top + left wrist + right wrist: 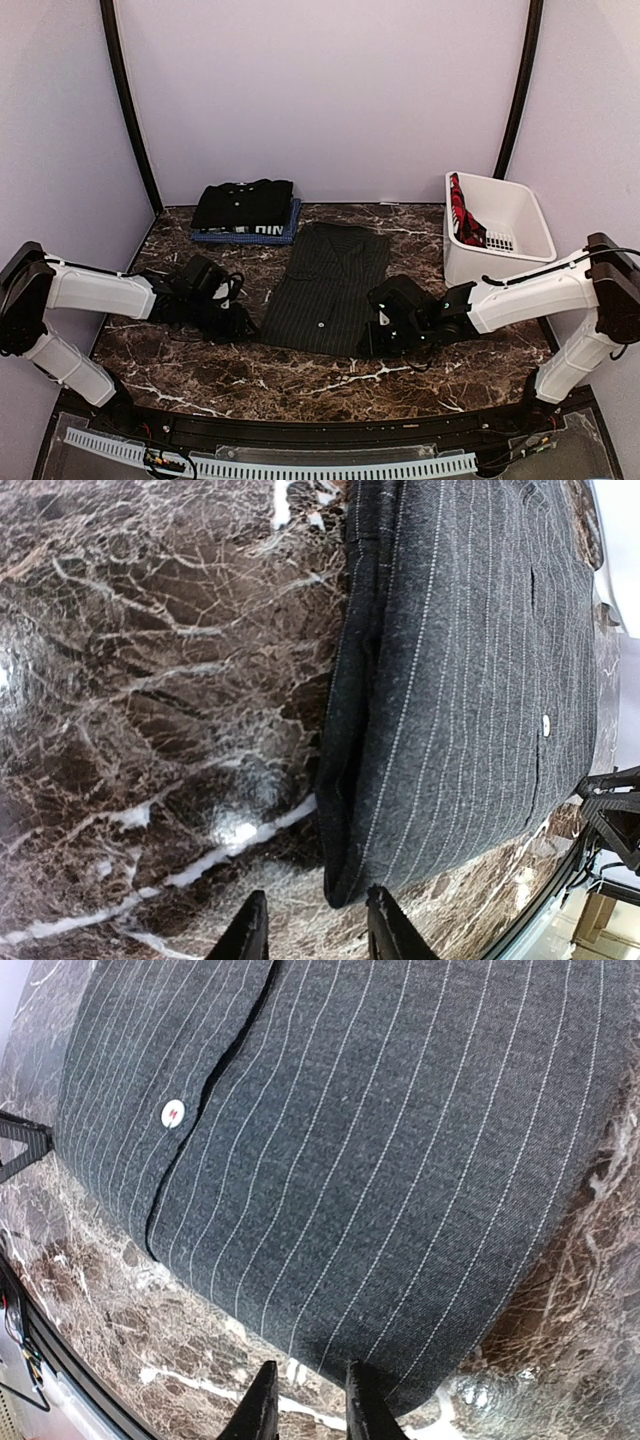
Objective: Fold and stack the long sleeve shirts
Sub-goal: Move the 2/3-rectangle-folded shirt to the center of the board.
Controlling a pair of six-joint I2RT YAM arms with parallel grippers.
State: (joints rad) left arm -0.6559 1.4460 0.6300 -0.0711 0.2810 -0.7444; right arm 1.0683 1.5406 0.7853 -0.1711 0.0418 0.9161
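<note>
Surface: dark brown marble-patterned table top [200, 372] with white veins.
Item 1: large black long sleeve shirt with fine pale pinstripes [325, 285], folded into a long panel and lying flat at the table's centre, its length running from 12 to 6 o'clock. One small white button [172, 1113] showed beside the placket.
Item 2: plain black folded shirt [243, 203], at 11 o'clock from the pinstriped one, close to it.
Item 3: blue folded shirt, under the plain black one, its near edge showing.
Item 4: white plastic basket [470, 262] at 2 o'clock, holding a red and black cloth [462, 215].
Left gripper [315, 925]: low at the pinstriped shirt's 7 o'clock corner; fingers narrowly parted, marble visible between them, no cloth in the gap.
Right gripper [312, 1398]: low at the shirt's 5 o'clock hem; fingers narrowly parted, tips just at the cloth edge, nothing seen pinched.
</note>
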